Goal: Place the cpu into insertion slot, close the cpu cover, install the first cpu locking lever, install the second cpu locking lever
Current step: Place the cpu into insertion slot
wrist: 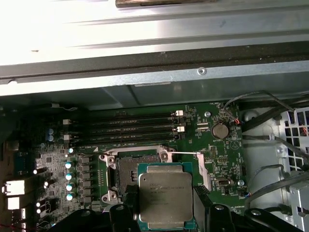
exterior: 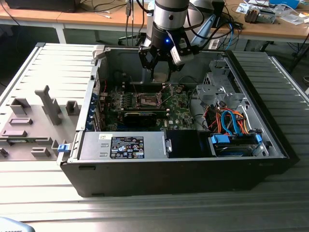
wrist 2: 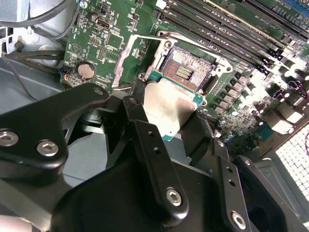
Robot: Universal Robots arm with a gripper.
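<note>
- At the exterior view's left, a grey plate (exterior: 58,63) carrying upright grey holders lies on the ribbed metal worktop (exterior: 145,212). It is beside the case and out of the arm's way.
- The open black computer case (exterior: 169,176) lies on its side, so the green circuit board (exterior: 181,113) faces up and the arm can reach it from above.
- On that board sits the insertion slot (exterior: 148,100), a small square socket with a silvery rim and a dark centre. Its contact field is bare in both wrist views, ready to receive the chip.
- The thin silvery cpu cover (wrist: 205,170) appears swung up along one side of the socket, which leaves the opening free.
- The black two-fingered hand (wrist 2: 169,121) is clamped on opposite edges of the small flat square grey-metal cpu (wrist: 165,193). This edge grip leaves the chip's underside free.
- The chip hangs face up above the board, overlapping the socket's near rim and not yet seated.
- At the exterior view's right, blue and orange cables (exterior: 231,121) lie by the drive bay, well apart from the socket.
</note>
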